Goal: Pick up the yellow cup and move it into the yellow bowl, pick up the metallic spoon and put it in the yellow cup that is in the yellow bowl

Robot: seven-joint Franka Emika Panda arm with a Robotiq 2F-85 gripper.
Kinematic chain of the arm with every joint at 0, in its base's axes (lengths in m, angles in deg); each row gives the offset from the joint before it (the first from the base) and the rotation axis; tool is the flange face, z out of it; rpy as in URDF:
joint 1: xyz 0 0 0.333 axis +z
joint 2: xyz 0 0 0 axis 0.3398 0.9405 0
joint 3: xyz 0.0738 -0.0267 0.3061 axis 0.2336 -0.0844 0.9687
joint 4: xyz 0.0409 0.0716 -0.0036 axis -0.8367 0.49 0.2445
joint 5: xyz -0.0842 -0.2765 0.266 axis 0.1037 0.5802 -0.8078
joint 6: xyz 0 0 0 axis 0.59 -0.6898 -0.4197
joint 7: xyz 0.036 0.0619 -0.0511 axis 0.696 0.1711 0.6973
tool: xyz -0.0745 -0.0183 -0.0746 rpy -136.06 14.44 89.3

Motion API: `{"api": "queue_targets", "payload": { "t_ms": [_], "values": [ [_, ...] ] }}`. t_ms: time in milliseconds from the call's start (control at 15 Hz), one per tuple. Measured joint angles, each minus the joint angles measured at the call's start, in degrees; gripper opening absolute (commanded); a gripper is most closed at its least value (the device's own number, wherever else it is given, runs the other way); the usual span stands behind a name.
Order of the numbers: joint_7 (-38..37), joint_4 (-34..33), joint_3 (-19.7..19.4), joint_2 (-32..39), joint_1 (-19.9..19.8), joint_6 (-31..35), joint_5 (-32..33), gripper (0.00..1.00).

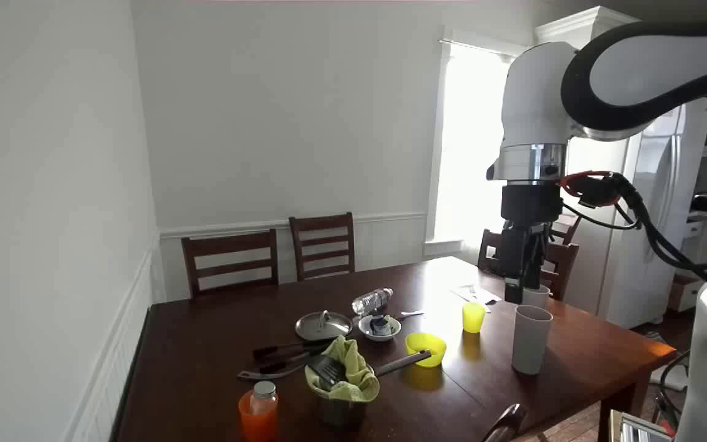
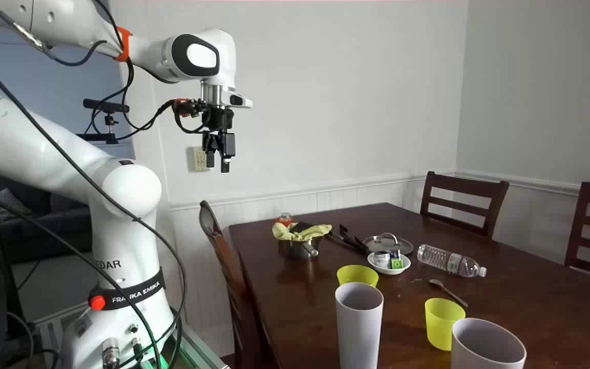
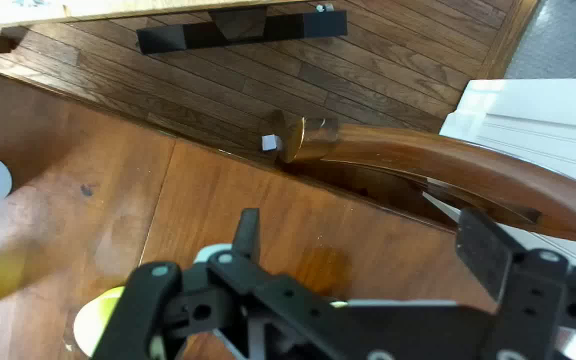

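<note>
"Yellow cup (image 2: 439, 328) stands upright on the tabletop (image 2: 530, 302), yellow bowl (image 2: 357, 276) near it, and the fingers (image 3: 488, 255) hang apart, nothing between them."

"Those grey tumblers (image 2: 359, 328) near the cup worry me — spread that wide, the fingers might knock one over on the way down."

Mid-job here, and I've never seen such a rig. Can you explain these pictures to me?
What you see is a robot arm, with a black pincer at its end for grasping. Two pictures come from cameras standing apart from the arm; the third, taken at its wrist, looks down past the pincer. On the wooden table stand the yellow cup, the yellow bowl, grey cups and a pot with a green cloth; a spoon and a plastic bottle lie there too. The pincer is open and holds nothing.
</note>
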Motion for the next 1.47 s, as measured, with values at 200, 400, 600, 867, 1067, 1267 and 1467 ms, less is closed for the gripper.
{"api": "queue_targets", "payload": {
  "t_ms": [200,400,600,867,1067,1267,1467],
  "values": [
    [0.0,0.0,0.0,0.0,0.0,0.0,0.0,1.00],
    [0.0,0.0,0.0,0.0,0.0,0.0,0.0,1.00],
    [-1.9,0.1,-0.2,0.6,-2.6,0.7,1.2,1.00],
    [-2.9,1.0,-4.4,2.2,-12.8,3.7,7.9,1.00],
    [-3.1,1.1,-9.2,3.8,-20.4,8.0,12.6,1.00],
    [-4.5,0.7,-13.2,6.8,-26.1,13.9,13.8,1.00],
    [-6.0,-0.7,-15.5,11.0,-29.0,17.7,13.8,1.00]
  ]
}}
